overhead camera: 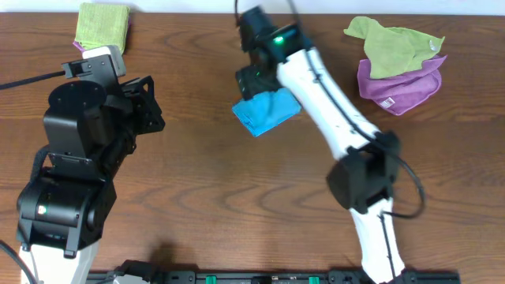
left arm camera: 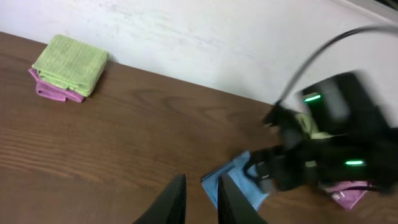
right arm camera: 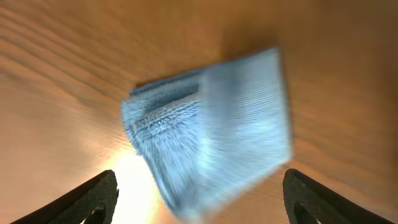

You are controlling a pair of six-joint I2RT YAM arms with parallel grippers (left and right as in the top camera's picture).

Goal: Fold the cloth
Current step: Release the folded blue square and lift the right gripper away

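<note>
Plainly, the right gripper [right arm camera: 199, 183] stands wide open: in the right wrist view its two dark fingertips [right arm camera: 93, 196] sit at the bottom corners. The cloth [right arm camera: 208, 130] lies between and ahead of them, touching neither. That view is blurred, but it shows the cloth as a folded sky-blue bundle with stacked layers along its left edge, lying on the wooden table [right arm camera: 56, 74].

The left gripper [left arm camera: 202, 202] has its jaws only narrowly apart, with bare wood in the slit and nothing held.

From overhead, the cloth [overhead camera: 267, 112] lies near the middle of the table [overhead camera: 197, 181], and the white right arm [overhead camera: 331, 102] crosses over its right edge. The right gripper [overhead camera: 251, 79] is at the cloth's far side, under the black wrist with a green light. The left gripper [overhead camera: 150, 106] is well apart from it, to the left.

The left wrist view looks along the table to a white wall [left arm camera: 217, 37]. It shows the cloth [left arm camera: 239, 183] just beyond the left fingers, with the blurred black right gripper [left arm camera: 280, 168] over its right part.

A folded green cloth [overhead camera: 102, 25] lies at the far left corner; the left wrist view shows a pink-purple cloth [left arm camera: 50, 92] beneath it. At the far right, a crumpled green cloth [overhead camera: 387, 46] lies on a loose purple cloth [overhead camera: 402, 85].
</note>
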